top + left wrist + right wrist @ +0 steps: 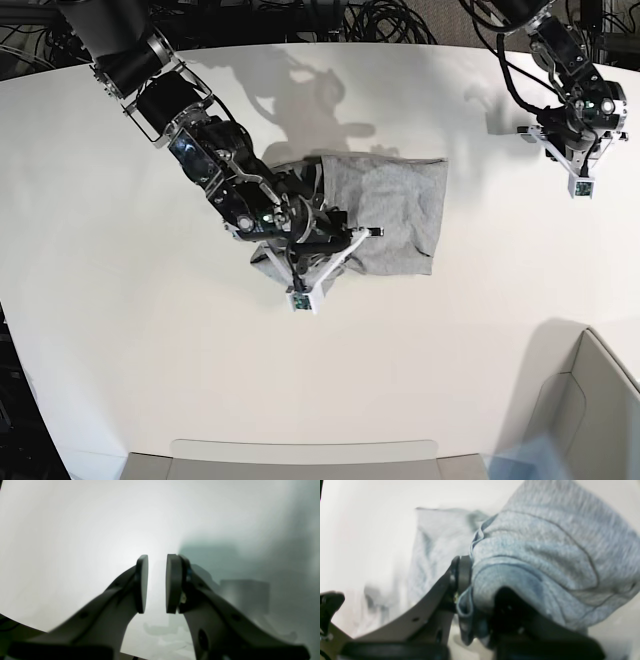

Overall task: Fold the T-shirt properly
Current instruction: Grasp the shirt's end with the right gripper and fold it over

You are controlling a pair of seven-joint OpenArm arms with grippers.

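The heather-grey T-shirt (395, 215) lies partly folded as a rough rectangle at the middle of the white table, plain side up. Its left part is bunched under my right arm. My right gripper (300, 297) is at the shirt's near-left edge, shut on a fold of the T-shirt (545, 542). In the right wrist view the cloth drapes over one finger and hides it, while the other pad (463, 572) presses against the cloth's hem. My left gripper (580, 187) hovers over bare table far to the right of the shirt. Its pads (142, 582) stand a little apart with nothing between them.
The table (150, 350) is a wide white surface. A grey tray edge (300, 460) shows at the front, and a grey bin (590, 400) stands at the front right corner. Black cables (350, 20) lie along the back edge.
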